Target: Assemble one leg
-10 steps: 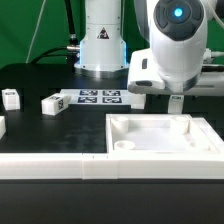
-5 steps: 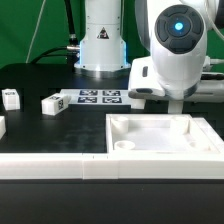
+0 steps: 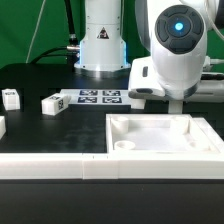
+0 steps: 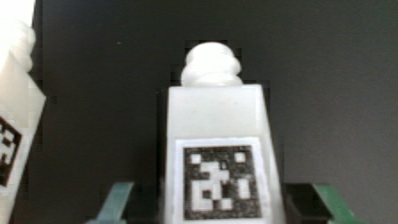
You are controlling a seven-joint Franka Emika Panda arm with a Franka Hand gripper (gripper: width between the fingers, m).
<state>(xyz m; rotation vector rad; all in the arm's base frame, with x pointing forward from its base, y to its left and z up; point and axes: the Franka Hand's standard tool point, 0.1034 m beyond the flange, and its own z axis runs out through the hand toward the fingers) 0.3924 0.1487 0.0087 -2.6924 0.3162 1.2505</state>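
Leg [image 4: 217, 120] is clamped between the gripper [image 4: 217, 206] fingers [image 4: 121, 204], marker tag [image 4: 221, 180] facing the wrist camera. Chunky white plastic post, rectangular, with a rounded knob at its far end.

Black counter [image 3: 60, 135]. Marker board [image 3: 100, 97] lies flat at the back, mid. White tray [image 3: 150, 122] in front, toward the exterior view's right, open side up, w/ round socket in one front corner. Two small white tagged blocks on the exterior view's left: one [image 3: 52, 103] just beside the board, the other [image 3: 10, 97] further out, apart. Long white bar [image 3: 50, 166] along the front. Green backdrop [image 3: 20, 30] behind.
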